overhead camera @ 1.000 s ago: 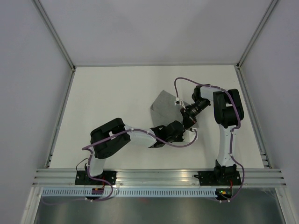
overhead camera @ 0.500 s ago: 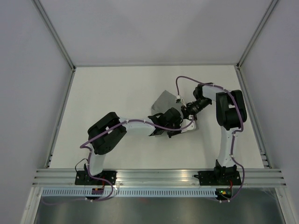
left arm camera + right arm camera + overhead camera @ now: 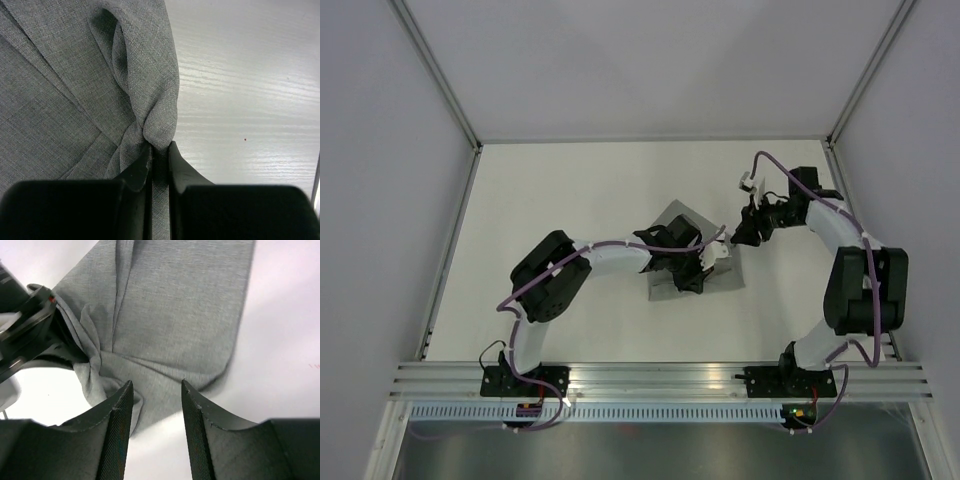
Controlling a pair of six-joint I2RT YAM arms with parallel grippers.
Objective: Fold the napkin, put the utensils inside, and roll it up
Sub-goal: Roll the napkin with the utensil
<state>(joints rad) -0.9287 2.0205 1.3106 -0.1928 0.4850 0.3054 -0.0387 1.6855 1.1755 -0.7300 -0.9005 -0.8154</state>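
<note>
The left arm (image 3: 615,262) stretches to mid-frame, left fingers (image 3: 137,170) pinched on the napkin (image 3: 60,100). The right arm (image 3: 840,235) curls in from the right, right fingers (image 3: 117,425) apart, holding nothing.

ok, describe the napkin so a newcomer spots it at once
Start at the white table, near its middle. The napkin is the plain grey cloth there, one bunched edge pinched by the left gripper; it is the only fabric in sight.
</note>
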